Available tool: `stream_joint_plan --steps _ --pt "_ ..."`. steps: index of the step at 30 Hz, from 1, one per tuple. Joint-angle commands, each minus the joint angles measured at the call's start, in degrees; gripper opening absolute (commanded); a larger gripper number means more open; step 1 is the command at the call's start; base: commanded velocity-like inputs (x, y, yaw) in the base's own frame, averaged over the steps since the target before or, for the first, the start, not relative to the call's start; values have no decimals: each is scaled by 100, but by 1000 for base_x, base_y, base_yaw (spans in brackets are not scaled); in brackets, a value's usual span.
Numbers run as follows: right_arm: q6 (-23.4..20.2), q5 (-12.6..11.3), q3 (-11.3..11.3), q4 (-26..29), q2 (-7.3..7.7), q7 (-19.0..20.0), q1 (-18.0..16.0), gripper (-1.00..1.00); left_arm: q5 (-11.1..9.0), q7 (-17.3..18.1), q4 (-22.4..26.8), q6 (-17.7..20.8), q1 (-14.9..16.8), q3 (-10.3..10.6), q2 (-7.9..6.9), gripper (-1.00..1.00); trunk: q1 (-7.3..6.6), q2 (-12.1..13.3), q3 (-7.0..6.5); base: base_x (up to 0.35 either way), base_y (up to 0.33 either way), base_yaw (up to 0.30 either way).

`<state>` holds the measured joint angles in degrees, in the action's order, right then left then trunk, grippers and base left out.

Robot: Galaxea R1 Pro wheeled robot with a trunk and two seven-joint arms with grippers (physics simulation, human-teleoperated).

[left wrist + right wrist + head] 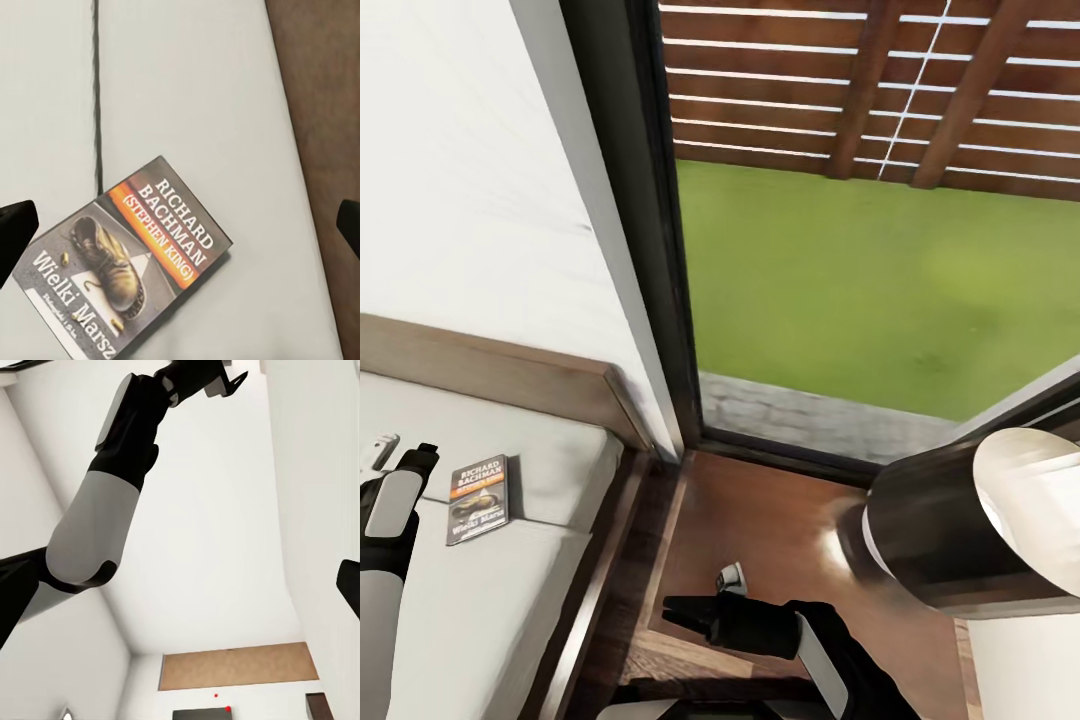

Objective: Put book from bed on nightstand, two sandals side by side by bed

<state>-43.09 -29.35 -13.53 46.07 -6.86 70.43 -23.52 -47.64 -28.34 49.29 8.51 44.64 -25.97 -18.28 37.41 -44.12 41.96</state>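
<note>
The book (pixel 479 498) lies flat and face up on the pale mattress of the bed (pixel 500 610), near the wooden headboard (pixel 490 375) and close to the mattress edge. The left claw (pixel 180 221) hangs above it with jaws spread wide, one dark fingertip (pixel 16 225) to each side, holding nothing. Beside the bed stands the nightstand (pixel 780 530), its glossy top bearing a black-shaded lamp (pixel 960 520). The right claw (pixel 695 615) reaches over it; I cannot tell whether it is open. Behind, a window (pixel 860 260) shows grass.
</note>
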Motion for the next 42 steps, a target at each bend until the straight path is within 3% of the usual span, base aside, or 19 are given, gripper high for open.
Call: stream_joint_plan --steps 1,14,26,32,35,42 --pt "-41 -36 -9 -1 1 -3 -3 100 -26 -26 11 27 1 -5 0 100 23 -46 23 0 0 0" --pt "-41 -36 -10 -1 2 -3 -3 100 -26 -23 12 27 1 -5 78 100 309 -567 256 0 0 0" --pt "-41 -36 -9 -1 1 -3 -3 100 -15 -16 18 11 1 -3 79 100 309 -567 256 0 0 0" --pt "-41 -36 -9 -1 1 -3 -3 100 7 -6 25 -59 1 366 71 100 309 -567 256 0 0 0" --pt "-41 -36 -9 -1 2 -3 -3 100 11 -6 27 -267 1 567 64 100 309 -567 256 0 0 0" --pt "-41 -36 -9 -1 3 -3 -3 100 25 -5 45 -503 1 744 26 100 309 -567 256 0 0 0"
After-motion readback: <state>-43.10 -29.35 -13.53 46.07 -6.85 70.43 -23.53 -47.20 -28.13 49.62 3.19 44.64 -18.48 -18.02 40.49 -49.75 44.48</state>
